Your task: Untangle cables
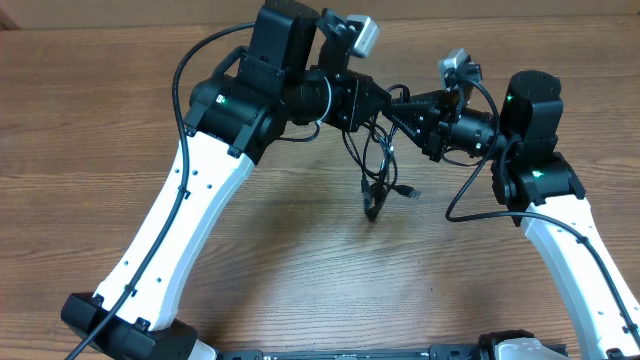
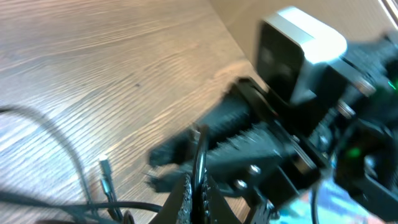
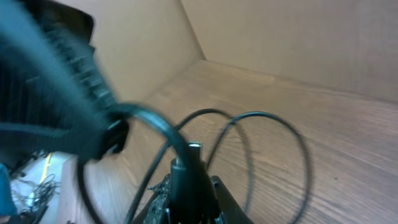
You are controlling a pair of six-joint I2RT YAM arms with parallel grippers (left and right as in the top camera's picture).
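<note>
The left gripper (image 2: 198,186) is pinched tight. Its two ribbed fingers (image 2: 181,198) meet on one thin black cord of the cables (image 2: 200,152), which rises straight out of the pinch. The bottom edge of the left wrist view cuts off the fingers' lower parts.

Facing the left gripper and almost against it, the right gripper (image 3: 188,190) stands narrow, its jaws closed against a black plug stem (image 3: 189,163) with a small silvery tip. Blur softens this claw, so the exact line of contact is hard to read. From overhead, the black bodies of both grippers mask the spot where they meet, and which cord goes to which claw cannot be told there.

Below the left gripper the rest of the cables hang in loose loops toward the wooden table (image 1: 300,270). Whether the lowest bend rests on the wood cannot be told from overhead. A small plug (image 1: 408,191) sticks out from the bundle on the side of the right arm. In the left wrist view a second plug end (image 2: 106,176) shows low over the wood, and its cord runs off the picture's bottom edge.

Behind the left gripper sits its grey wrist camera (image 1: 364,36). Across from the left gripper, the right arm's camera box (image 2: 300,46) appears pale with a dark face, blurred. A green light (image 1: 222,100) glows on the right arm's housing.
</note>
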